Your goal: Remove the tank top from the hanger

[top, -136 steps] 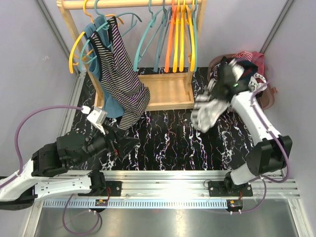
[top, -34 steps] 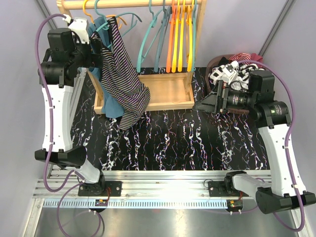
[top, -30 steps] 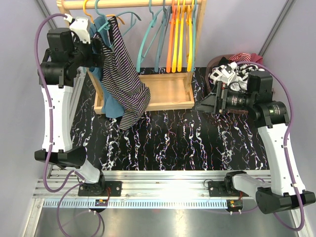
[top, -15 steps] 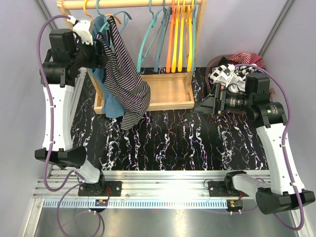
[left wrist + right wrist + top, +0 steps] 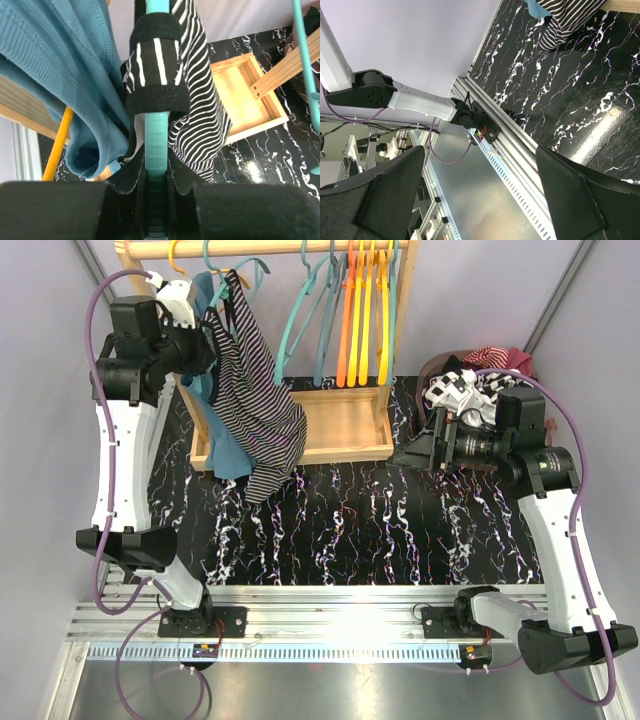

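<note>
Left wrist view: the left gripper (image 5: pixel 156 220) has its fingers drawn together on the lower arm of the teal hanger (image 5: pixel 156 137), and no cloth seems to be pinched with it
Tank top: the striped tank top (image 5: pixel 250 390) hangs on that hanger at the left end of the wooden rack (image 5: pixel 340 428), high above the table (image 5: pixel 380 530); its body falls down along the hanger arm
Strap: one strap (image 5: pixel 156 62) lies looped over the hanger arm, just above the fingers (the other strap I cannot find in any view)
Neighbour: a blue garment (image 5: pixel 60 75) hangs touching the tank top on one side
Right gripper: the right gripper (image 5: pixel 480 195) is over the right part of the table, well apart from the rack, fingers wide apart and holding nothing
How it will handle: I judge it light, soft and limp; it gives no resistance, but it will stretch and drag on the hanger instead of sliding
Where to take hold: best at the strap or at the neck edge beside it, so the loop can be lifted off the hanger end; to pull the low hem would only tighten the strap
Risk: the hanger may swing or come off the rack, and the blue garment may be caught together with it
</note>
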Controlling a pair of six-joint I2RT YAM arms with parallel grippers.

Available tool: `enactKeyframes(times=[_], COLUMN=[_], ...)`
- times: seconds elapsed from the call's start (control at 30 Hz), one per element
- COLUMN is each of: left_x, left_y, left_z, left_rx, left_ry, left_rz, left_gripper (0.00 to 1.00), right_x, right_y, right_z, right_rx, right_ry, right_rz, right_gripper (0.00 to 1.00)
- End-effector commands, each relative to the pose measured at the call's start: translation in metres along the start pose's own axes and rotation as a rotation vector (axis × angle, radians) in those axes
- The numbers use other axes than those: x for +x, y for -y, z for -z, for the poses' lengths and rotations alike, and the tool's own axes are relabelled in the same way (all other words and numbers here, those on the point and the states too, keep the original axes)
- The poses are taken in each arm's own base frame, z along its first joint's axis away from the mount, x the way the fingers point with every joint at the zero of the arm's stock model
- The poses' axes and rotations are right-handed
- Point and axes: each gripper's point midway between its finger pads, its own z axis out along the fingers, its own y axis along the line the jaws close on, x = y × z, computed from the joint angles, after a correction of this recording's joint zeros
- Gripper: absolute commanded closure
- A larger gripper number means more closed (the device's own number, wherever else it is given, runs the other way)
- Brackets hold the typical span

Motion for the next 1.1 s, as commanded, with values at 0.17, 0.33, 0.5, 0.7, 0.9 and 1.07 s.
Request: enactKeyframes(times=[0.17,0.33,0.5,0.7,0.9,1.07], left_x=[-0.052,-0.084,-0.097,-0.072,-0.012,0.041], left_y=[0.02,0.04,0.04,0.044,0.061,0.061], left_z=[0.022,0.047,0.061,0.076,0.097,0.114], left_rx=[0.03,-0.033,-0.076,-0.076,-0.051,-0.044], left_ry=[0.171,0.304,0.378,0.31,0.245,0.197], left_rz=[0.0,-0.061,-0.062,-0.058,-0.057,0.0], left_gripper=[1.0,1.0,1.0,1.0,1.0,1.0], right_x=[-0.01,-0.012,-0.014,-0.016,-0.017,-0.014], right_y=[0.0,0.003,0.006,0.008,0.01,0.002], right_z=[-0.004,-0.007,-0.009,-0.012,-0.014,-0.016], right_rx=[-0.005,-0.002,0.005,0.004,-0.005,-0.054], right_ry=[0.031,0.032,0.031,0.025,0.019,-0.006], right_rz=[0.028,0.018,0.013,0.009,0.009,0.032], right_gripper=[0.0,0.0,0.0,0.0,0.0,0.0])
